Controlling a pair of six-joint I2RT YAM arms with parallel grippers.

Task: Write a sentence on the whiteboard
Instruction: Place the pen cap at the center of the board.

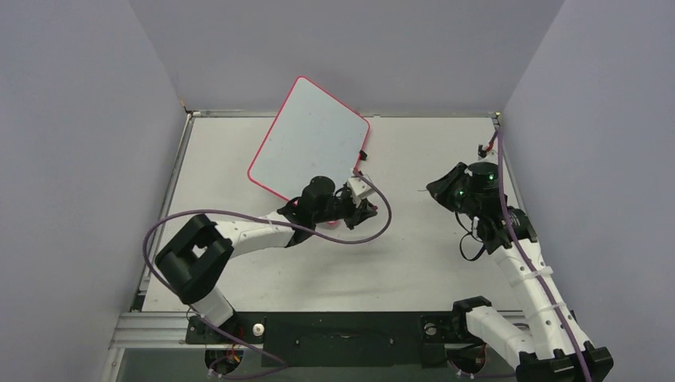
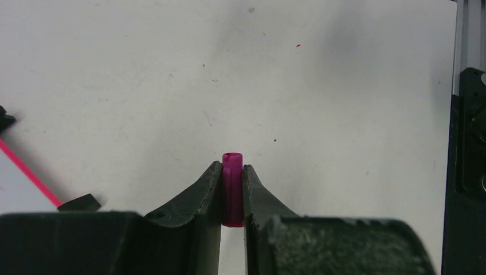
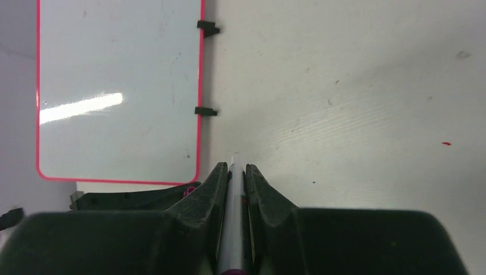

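The whiteboard (image 1: 310, 147), white with a thin pink-red rim, lies tilted at the back of the table. Its face (image 3: 117, 86) is blank and no sentence shows on it. My left gripper (image 1: 364, 212) hovers just off the board's near corner, shut on a short magenta marker cap (image 2: 232, 189) that stands upright between its fingertips (image 2: 232, 171). My right gripper (image 1: 439, 191) is to the right of the board, shut on the marker (image 3: 234, 217), a pale barrel whose tip points past the fingertips (image 3: 235, 172) toward the board's lower right corner.
Black clip feet (image 3: 206, 111) stick out of the board's right edge. The left arm's purple cable (image 1: 382, 223) loops over the table middle. Grey walls close three sides. A black base plate (image 2: 465, 172) runs along the near edge.
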